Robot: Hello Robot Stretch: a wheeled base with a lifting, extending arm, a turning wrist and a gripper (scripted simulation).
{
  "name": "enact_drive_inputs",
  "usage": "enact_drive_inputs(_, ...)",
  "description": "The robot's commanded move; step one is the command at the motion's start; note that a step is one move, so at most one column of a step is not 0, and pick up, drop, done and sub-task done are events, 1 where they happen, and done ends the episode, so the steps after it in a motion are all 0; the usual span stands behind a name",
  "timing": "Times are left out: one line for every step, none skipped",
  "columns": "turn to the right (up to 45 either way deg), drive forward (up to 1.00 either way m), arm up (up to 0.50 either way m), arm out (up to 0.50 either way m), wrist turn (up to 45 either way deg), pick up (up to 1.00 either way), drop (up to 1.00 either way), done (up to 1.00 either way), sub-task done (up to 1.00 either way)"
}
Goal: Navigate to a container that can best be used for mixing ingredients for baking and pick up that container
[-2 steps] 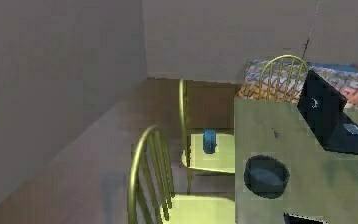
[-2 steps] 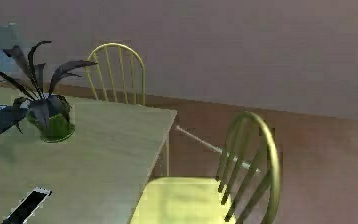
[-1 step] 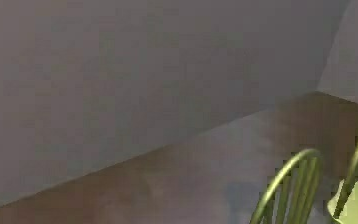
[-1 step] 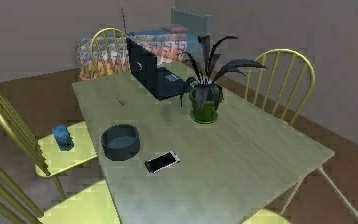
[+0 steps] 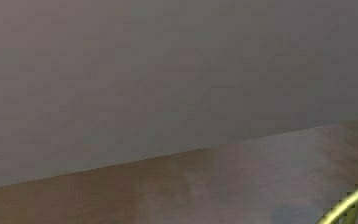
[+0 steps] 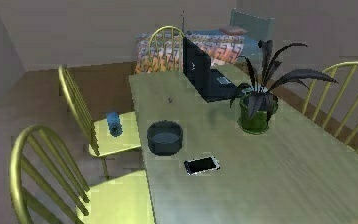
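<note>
**Dark round bowl sitting on the pale table**

The dark round bowl [image 6: 166, 137], shallow and grey-blue, is resting on the pale green tabletop [image 6: 287, 185] near its edge at the arm side view's left. A flat dark phone [image 6: 200, 164] with a pale rim is lying just beside it, lower in the picture. A leafy plant in a glossy green pot [image 6: 257, 110] and a black open laptop [image 6: 207, 72] are standing farther across the table. Yellow-green spindle-back chairs [image 6: 47, 185] are ringing the table; a small blue cup [image 6: 113, 122] is sitting on one seat. In the forward view, a plain grey wall [image 5: 137, 70] is meeting a brown wooden floor [image 5: 237, 180].
</note>
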Motion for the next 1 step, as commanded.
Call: enact_drive_inputs(0.0,0.00,0.50,0.00,0.0,0.00,0.00,0.00,0.00)
